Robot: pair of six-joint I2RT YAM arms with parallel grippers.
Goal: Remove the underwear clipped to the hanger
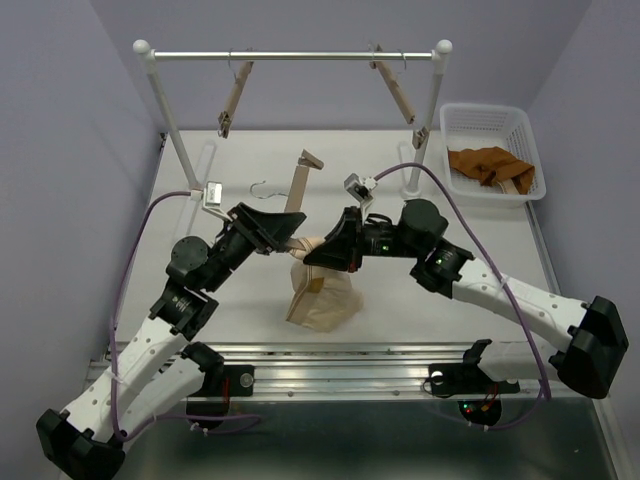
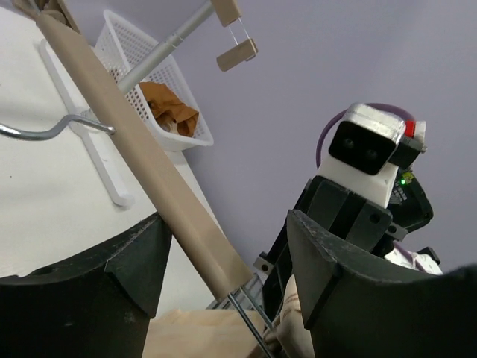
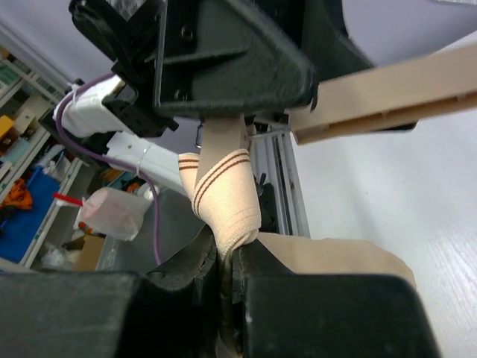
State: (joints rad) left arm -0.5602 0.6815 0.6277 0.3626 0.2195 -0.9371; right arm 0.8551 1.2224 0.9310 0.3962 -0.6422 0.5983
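Note:
The pale beige underwear (image 1: 322,295) hangs from my right gripper beside a clip of a wooden hanger (image 1: 298,190) over the middle of the table. My left gripper (image 1: 283,238) has that hanger's lower clip (image 2: 201,332) between open jaws, and the hanger bar (image 2: 149,171) runs up between them. My right gripper (image 1: 335,250) is shut on the underwear's striped waistband (image 3: 223,186), just below the left gripper (image 3: 223,52). The rust-orange underwear (image 1: 490,165) lies in the white basket (image 1: 490,108); it also shows in the left wrist view (image 2: 168,108).
A clothes rack (image 1: 290,56) stands at the back with two bare wooden hangers (image 1: 235,100) (image 1: 400,95) on its rail. The basket stands at the back right. The rack's white feet (image 1: 205,165) rest on the table.

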